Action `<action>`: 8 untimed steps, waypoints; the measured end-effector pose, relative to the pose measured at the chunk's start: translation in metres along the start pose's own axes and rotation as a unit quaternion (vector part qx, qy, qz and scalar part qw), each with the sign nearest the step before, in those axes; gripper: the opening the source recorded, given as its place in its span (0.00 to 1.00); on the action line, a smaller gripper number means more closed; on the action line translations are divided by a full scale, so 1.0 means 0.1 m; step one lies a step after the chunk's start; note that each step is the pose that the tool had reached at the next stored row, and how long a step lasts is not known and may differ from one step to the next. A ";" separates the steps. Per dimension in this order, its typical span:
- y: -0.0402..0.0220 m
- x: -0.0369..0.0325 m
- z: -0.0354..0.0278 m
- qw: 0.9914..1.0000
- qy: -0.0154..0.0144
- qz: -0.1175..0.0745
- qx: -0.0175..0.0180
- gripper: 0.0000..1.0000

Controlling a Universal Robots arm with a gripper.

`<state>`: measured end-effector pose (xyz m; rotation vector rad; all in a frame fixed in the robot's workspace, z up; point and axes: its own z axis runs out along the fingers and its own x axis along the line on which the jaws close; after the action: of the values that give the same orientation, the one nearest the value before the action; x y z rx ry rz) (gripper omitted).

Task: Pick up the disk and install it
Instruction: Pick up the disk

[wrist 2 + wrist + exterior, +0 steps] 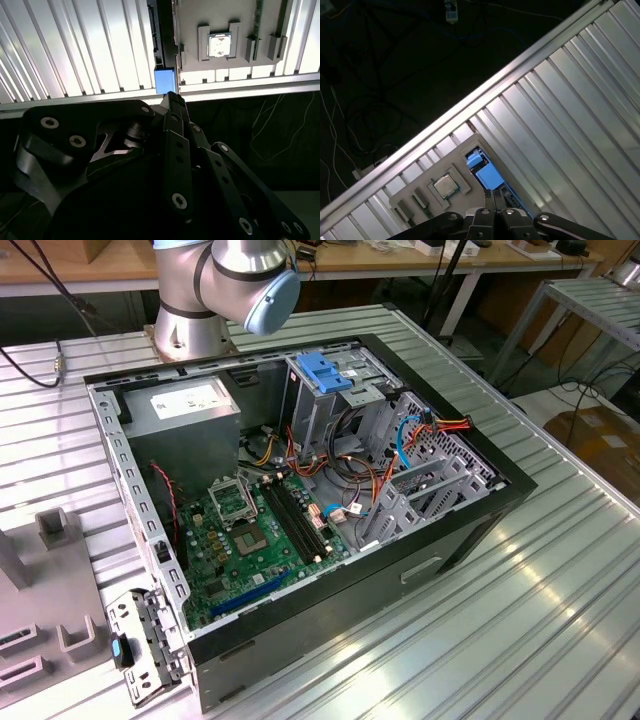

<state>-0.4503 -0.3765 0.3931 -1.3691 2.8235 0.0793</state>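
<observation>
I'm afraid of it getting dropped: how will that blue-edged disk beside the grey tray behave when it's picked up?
The disk looks like a flat, rigid slab, so it probably stays stiff and won't roll. Its blue plastic edge looks smooth, so it might slip in a loose grip. Close beside the grey tray, it likely cannot slide far that way.

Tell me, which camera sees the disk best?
The first wrist view. There the disk shows its long blue edge and blue parts. In the second wrist view the disk is seen edge-on from above, little more than a blue end.
</observation>
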 end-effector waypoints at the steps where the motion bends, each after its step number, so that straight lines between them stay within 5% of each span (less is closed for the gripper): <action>1: 0.000 0.000 0.000 1.000 0.000 -0.002 0.000 0.11; 8: 0.000 0.000 0.000 1.000 0.001 -0.016 0.000 0.11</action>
<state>-0.4503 -0.3765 0.3931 -1.4138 2.8022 0.0795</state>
